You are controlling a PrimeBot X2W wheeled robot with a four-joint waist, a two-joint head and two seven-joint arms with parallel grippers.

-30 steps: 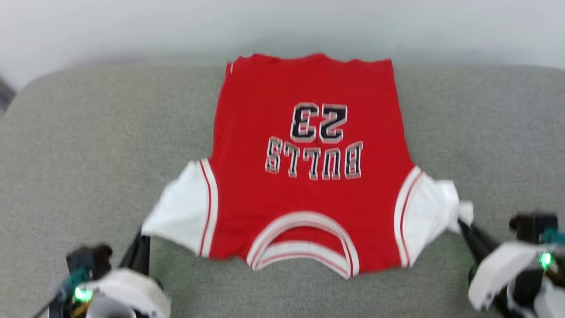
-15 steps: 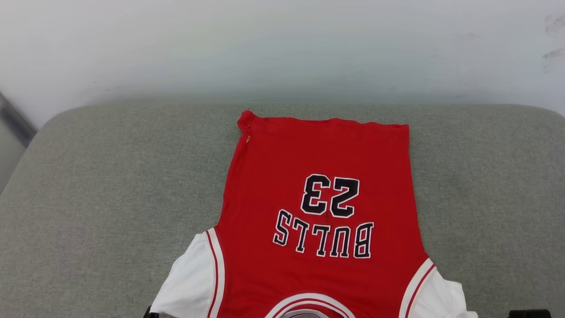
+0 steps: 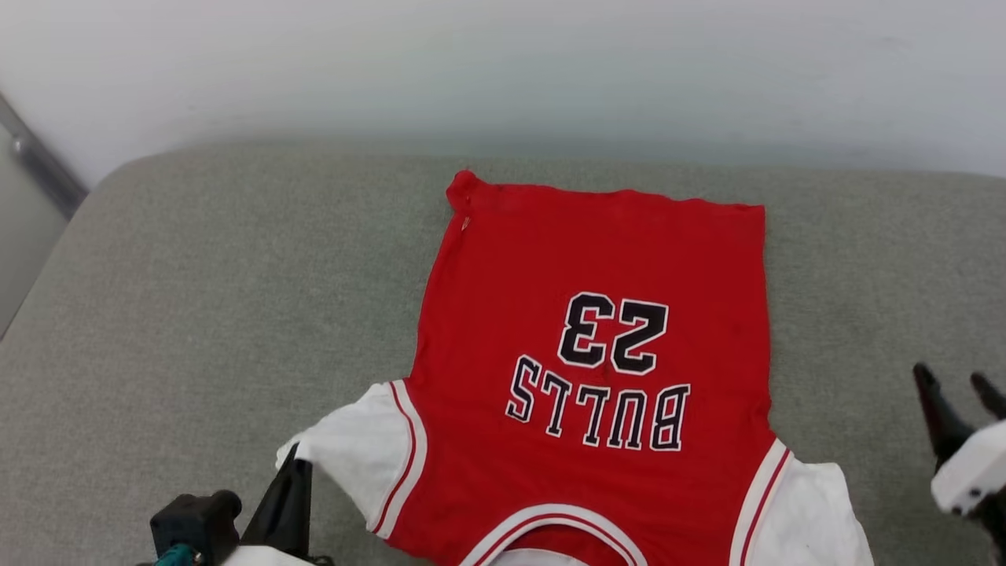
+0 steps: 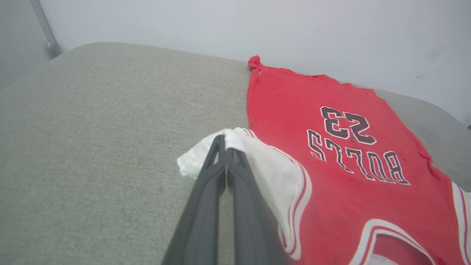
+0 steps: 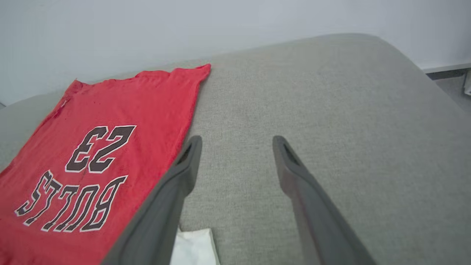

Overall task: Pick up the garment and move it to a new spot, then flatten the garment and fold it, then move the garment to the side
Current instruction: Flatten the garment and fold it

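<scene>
Two grippers were at the near edge of the grey cushion (image 3: 196, 275). The left gripper (image 4: 223, 141) was pinched tight on the shirt (image 3: 597, 275), its fingers pressed together on the tip of the left sleeve (image 4: 265, 165). That white sleeve was bunched and drawn out toward the cushion's left side. The right gripper (image 5: 237, 141) had its fingers spread wide and held nothing. It was over bare cushion just beside the shirt's right edge. The right sleeve (image 5: 193, 250), also white, lay flat just beside its inner finger; contact could not be told.

The shirt lay spread on the cushion, somewhat right of the middle, print side up. Its striped collar (image 3: 550, 531) pointed to the near edge. The black "BULLS 23" print (image 3: 605, 369) read upside down in the head view. The red body ran flat toward the far edge, and the hem stopped just short of it. One hem corner (image 3: 464, 185), the far-left one, was curled into a small lump.

Beyond the far edge were a pale wall (image 3: 503, 71) and a grey pole (image 3: 39, 161) by the far-left corner.
</scene>
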